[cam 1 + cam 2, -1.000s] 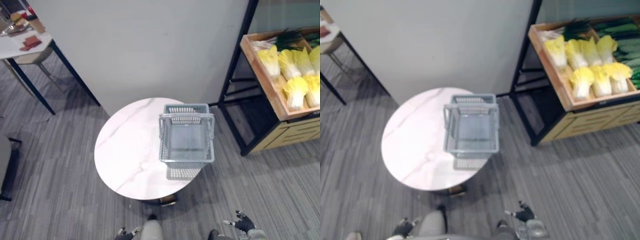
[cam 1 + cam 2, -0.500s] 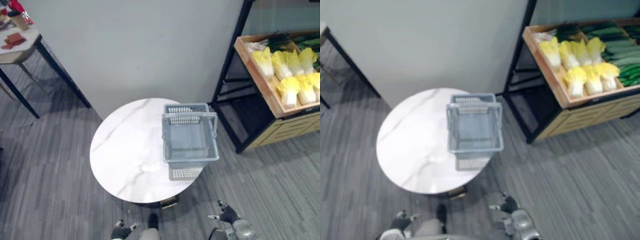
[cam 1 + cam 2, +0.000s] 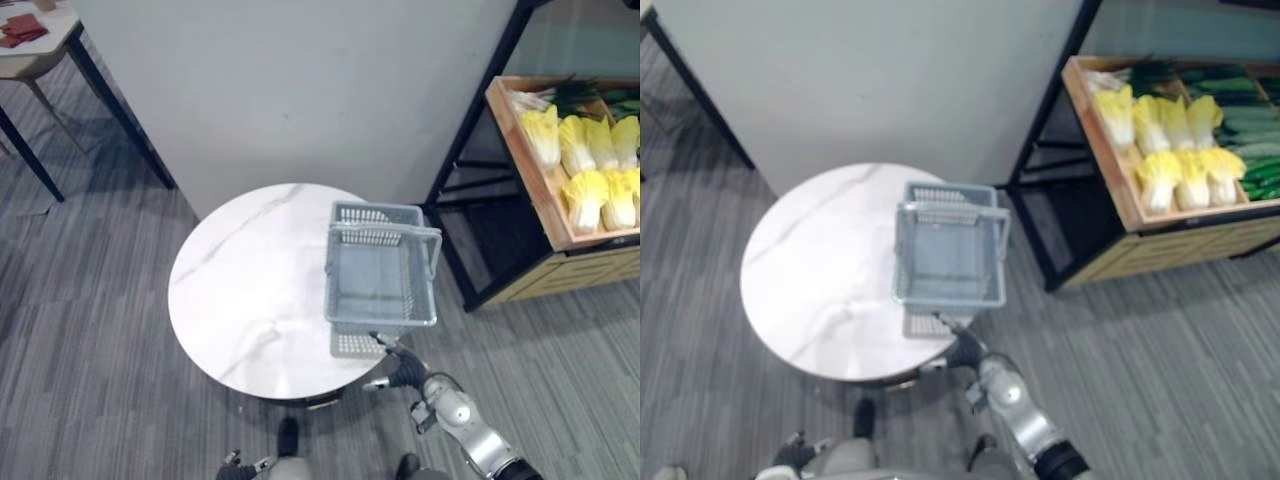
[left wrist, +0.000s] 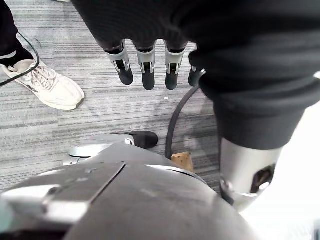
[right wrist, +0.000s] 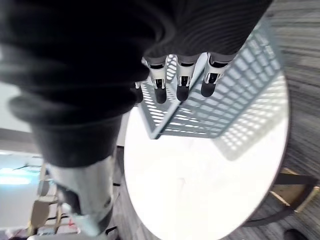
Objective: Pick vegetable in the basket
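An empty grey plastic basket point(image 3: 382, 268) with its handles up stands on the right side of a round white marble table point(image 3: 240, 300). My right hand point(image 3: 398, 366) hovers just in front of the basket's near edge, open. In the right wrist view its straight fingers point(image 5: 182, 86) point at the basket's mesh wall point(image 5: 240, 95). The vegetables are apart from both hands: yellow-white cabbages point(image 3: 1165, 145) and green cucumbers point(image 3: 1252, 130) lie in a wooden crate point(image 3: 1120, 190) on a shelf at the far right. My left hand point(image 4: 145, 70) hangs low with relaxed fingers over the floor.
A black metal rack frame point(image 3: 470, 200) stands between the table and the crate. A grey wall panel point(image 3: 300, 90) rises behind the table. Another table point(image 3: 40, 50) is at the far left. A person's white shoe point(image 4: 47, 89) rests on the carpet near my left hand.
My right hand has risen from a little above table height up to the basket's near edge. The camera has shifted a little; the basket and vegetables have not moved.
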